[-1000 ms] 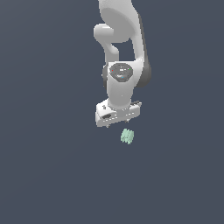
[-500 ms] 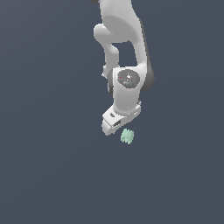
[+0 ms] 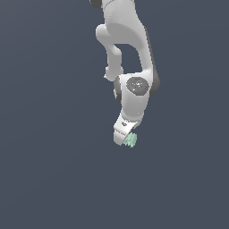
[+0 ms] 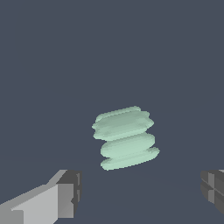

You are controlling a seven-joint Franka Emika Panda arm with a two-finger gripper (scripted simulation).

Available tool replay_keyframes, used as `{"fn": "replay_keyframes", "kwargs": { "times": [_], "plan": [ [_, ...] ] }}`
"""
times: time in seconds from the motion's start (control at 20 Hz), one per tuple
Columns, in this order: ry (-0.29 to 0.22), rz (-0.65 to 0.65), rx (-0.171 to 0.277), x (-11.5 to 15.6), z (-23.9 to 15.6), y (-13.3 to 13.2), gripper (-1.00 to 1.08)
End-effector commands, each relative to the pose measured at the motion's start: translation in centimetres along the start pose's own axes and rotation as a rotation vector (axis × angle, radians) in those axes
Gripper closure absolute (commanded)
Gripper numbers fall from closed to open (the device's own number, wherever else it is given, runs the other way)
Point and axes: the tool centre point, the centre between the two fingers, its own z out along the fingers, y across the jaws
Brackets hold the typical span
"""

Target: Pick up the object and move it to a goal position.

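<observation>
The object (image 4: 125, 137) is a small pale mint-green lump with ridged, lobed sides, lying on the dark grey floor. In the exterior view the object (image 3: 131, 140) pokes out beside the white hand, partly covered by it. My gripper (image 3: 121, 139) has come down close to it, but not yet right over it. In the wrist view the gripper (image 4: 140, 194) is open: one grey fingertip (image 4: 70, 192) and the other fingertip (image 4: 213, 190) stand wide apart, with the lump between and beyond them, touching neither.
The white arm (image 3: 127, 58) reaches down from above in the exterior view. Around it lies only the plain dark grey floor (image 3: 53, 170). No goal marker shows.
The hand has turned about its axis and dropped lower, closing on the lump, which now sits partly behind the hand. The lump has not moved.
</observation>
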Motion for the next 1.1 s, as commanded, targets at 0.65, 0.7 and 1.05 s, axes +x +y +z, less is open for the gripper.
{"fn": "replay_keyframes", "kwargs": {
  "times": [0.65,0.7,1.05],
  "plan": [
    [0.009,-0.231,-0.005,1.5,1.2,-0.6,-0.92],
    [0.009,-0.232,-0.005,1.5,1.2,-0.6,-0.92],
    [0.009,-0.229,-0.005,1.5,2.5,-0.6,-0.92]
  ]
}}
